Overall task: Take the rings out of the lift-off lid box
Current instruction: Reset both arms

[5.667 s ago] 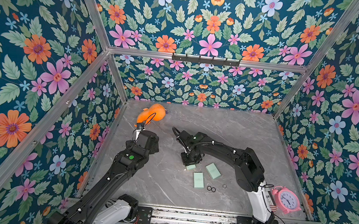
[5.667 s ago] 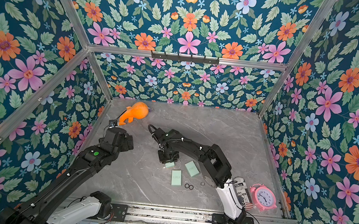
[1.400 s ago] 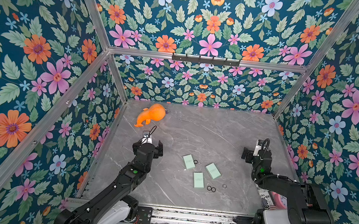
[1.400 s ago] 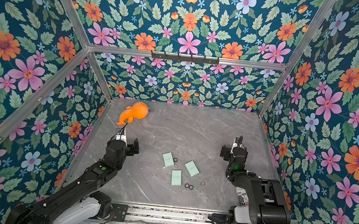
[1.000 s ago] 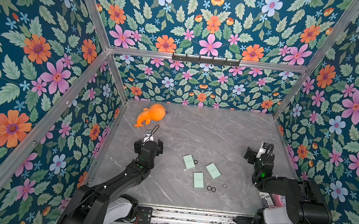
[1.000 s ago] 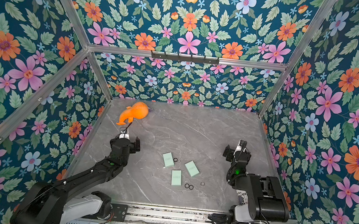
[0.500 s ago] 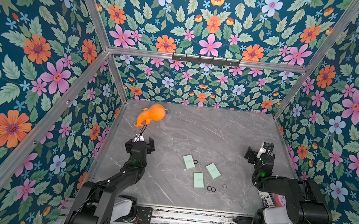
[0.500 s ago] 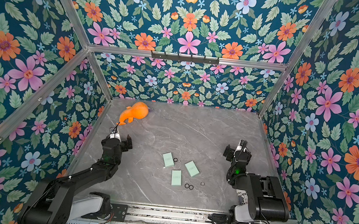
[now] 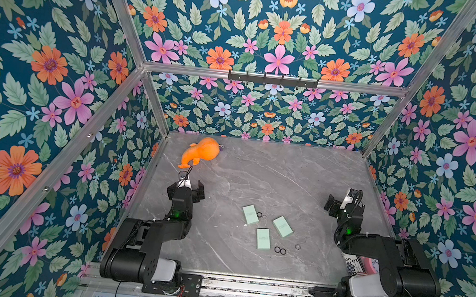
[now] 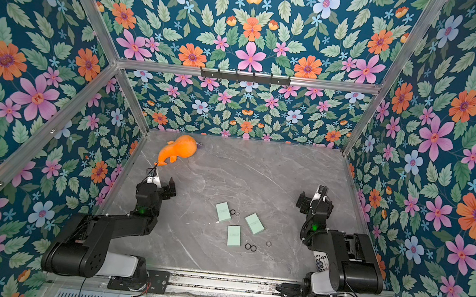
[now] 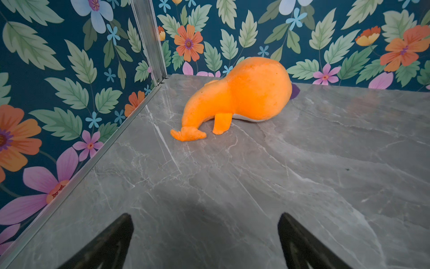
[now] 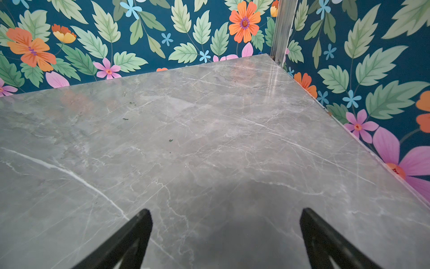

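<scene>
The lift-off lid box lies apart as three flat mint-green pieces at the front middle of the table, seen in both top views. The rings lie loose on the marble around them. A black ring and a grey ring sit beside the far piece, two black rings touch near the front piece, and a silvery ring lies alone. My left gripper stands open and empty at the left. My right gripper stands open and empty at the right. Both are well away from the rings.
An orange plush whale lies at the back left, just beyond the left gripper. A pink object is mostly hidden behind the right arm at the front right. Floral walls close in three sides of the table.
The left arm has folded back toward its base, and its gripper has shifted a little to the left and away. The right arm has swung back from the middle of the table to the right, and its gripper has opened; the box pieces and rings stay roughly in place.
</scene>
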`<move>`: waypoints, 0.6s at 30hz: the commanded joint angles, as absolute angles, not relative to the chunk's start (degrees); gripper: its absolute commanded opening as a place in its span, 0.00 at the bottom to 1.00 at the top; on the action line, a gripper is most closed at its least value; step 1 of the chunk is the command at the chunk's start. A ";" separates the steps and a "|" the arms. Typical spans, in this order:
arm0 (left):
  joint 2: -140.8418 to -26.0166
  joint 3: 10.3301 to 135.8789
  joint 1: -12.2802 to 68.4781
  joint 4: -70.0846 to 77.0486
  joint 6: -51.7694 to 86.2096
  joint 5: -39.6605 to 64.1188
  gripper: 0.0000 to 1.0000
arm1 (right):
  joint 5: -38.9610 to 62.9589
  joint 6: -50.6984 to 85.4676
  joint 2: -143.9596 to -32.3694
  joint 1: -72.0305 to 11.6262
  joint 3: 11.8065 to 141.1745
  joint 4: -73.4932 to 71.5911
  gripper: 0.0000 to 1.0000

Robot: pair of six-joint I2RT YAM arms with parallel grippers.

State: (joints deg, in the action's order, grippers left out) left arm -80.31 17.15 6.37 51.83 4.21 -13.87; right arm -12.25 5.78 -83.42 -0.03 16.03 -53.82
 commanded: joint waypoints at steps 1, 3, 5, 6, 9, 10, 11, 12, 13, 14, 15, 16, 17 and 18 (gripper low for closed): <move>-80.92 18.32 4.86 52.83 5.72 -11.12 1.00 | -12.97 5.49 -83.41 -0.02 16.29 -55.35 1.00; -81.04 18.47 3.09 52.35 6.77 -8.63 1.00 | -13.01 5.49 -83.41 -0.09 16.22 -55.36 1.00; -81.26 18.69 1.76 52.14 7.42 -6.79 1.00 | -12.98 5.48 -83.46 -0.01 16.27 -55.35 1.00; -81.46 18.93 1.43 51.95 6.94 -6.42 1.00 | -13.00 5.45 -83.45 -0.09 16.20 -55.32 1.00; -81.88 16.73 1.32 58.90 2.43 -6.90 1.00 | -12.96 5.47 -83.45 -0.06 16.32 -55.36 1.00; -82.40 17.09 0.87 58.82 3.35 -8.15 1.00 | -13.00 5.45 -83.41 -0.09 16.24 -55.36 1.00; -82.80 17.27 0.32 58.93 4.04 -8.97 1.00 | -13.01 5.47 -83.41 -0.08 16.26 -55.40 1.00; -83.32 16.68 -0.67 60.49 4.76 -8.67 1.00 | -12.96 5.53 -83.41 -0.09 16.31 -55.26 1.00; -84.03 16.04 -1.17 62.36 5.07 -8.36 1.00 | -12.96 5.46 -83.41 -0.06 16.28 -55.33 1.00; -85.03 15.83 -1.31 63.74 5.08 -8.53 1.00 | -13.01 5.45 -83.41 -0.08 16.31 -55.33 1.00; -86.15 16.07 -1.32 64.63 4.74 -7.84 1.00 | -12.96 5.50 -83.41 -0.04 16.27 -55.29 1.00; -87.23 16.49 -1.34 64.81 3.73 -5.36 1.00 | -12.98 5.46 -83.41 -0.07 16.31 -55.29 1.00; -88.70 16.61 -1.32 65.79 3.20 -4.26 1.00 | -13.00 5.47 -83.41 -0.05 16.26 -55.30 1.00; -90.18 16.57 -1.31 67.42 3.41 -4.88 1.00 | -13.00 5.46 -83.42 -0.02 16.28 -55.29 1.00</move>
